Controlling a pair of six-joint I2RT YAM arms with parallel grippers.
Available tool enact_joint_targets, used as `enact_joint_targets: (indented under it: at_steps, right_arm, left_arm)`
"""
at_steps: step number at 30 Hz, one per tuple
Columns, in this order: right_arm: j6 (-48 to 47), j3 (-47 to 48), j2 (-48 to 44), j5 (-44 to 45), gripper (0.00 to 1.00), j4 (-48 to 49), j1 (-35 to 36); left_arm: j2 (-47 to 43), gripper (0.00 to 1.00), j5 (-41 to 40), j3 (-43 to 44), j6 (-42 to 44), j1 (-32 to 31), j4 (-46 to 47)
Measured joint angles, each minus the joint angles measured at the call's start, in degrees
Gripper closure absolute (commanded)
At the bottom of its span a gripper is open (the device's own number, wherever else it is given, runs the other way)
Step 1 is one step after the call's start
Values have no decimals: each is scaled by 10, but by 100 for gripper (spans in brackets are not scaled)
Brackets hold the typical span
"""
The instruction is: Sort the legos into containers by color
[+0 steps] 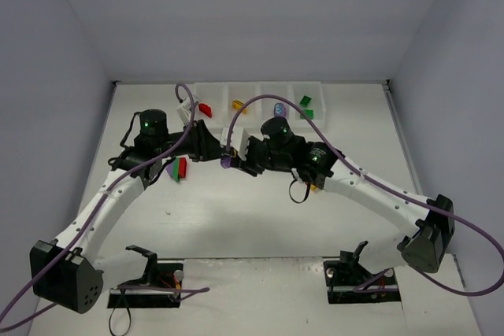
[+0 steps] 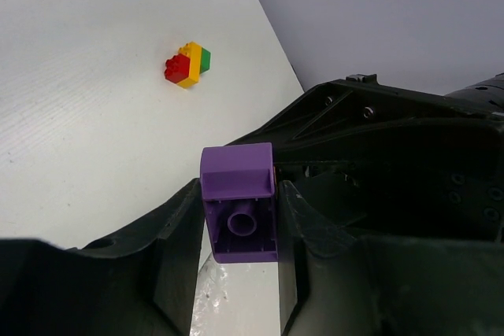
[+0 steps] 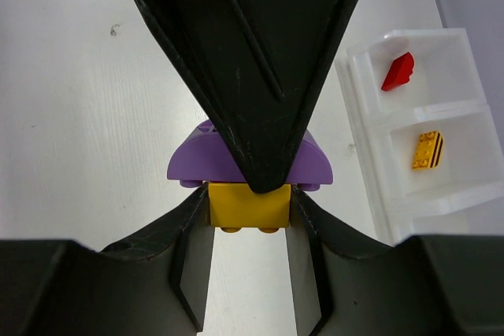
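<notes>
gripping the purple brick (image 2: 239,186) in your left gripper (image 2: 240,222) and the yellow brick (image 3: 248,204) in your right gripper (image 3: 248,234), you meet mid-frame in the top view, bricks joined face to face, containers (image 1: 260,86) just above.

The top external camera sits high behind the arm bases, tilted down and forward over the whole white counter (image 1: 260,218) to the row of bins (image 1: 261,89) by the back wall. The left wrist camera rides close behind the left hand (image 2: 240,218) and looks along it, well above the counter, with the pinched purple brick (image 2: 239,202) filling the centre. The right wrist camera peers steeply down past the right hand (image 3: 248,194) and the yellow brick (image 3: 249,208) it grips. All three views share the purple brick. The overhead and right wrist views share the bins.
</notes>
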Motion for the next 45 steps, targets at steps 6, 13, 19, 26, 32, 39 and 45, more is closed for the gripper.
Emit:
enact_joint_targets:
  at_steps: [6,13,19,26,32,39,45]
  right_arm:
    - [0,-33,-14,5,100,24,-1]
    - [0,-68,-25,22,100,6,-49]
    - [20,-57,5,19,98,21,-122]
    - [98,118,221,46,95,75,-174]
    - [160,279,406,96,85,92,-185]
    - [200,403,538,135,48,94,-191]
    - [224,447,566,153,34,94,-199]
  left_arm:
    - [8,100,8,0,7,4,-14]
    - [7,100,9,0,19,47,-26]
    - [-2,100,2,0,26,65,-34]
    - [-49,100,-35,-2,49,65,-62]
    - [-99,100,-75,-3,72,65,-112]
    - [-139,100,-117,-12,80,65,-158]
    - [-160,100,-138,-23,80,65,-175]
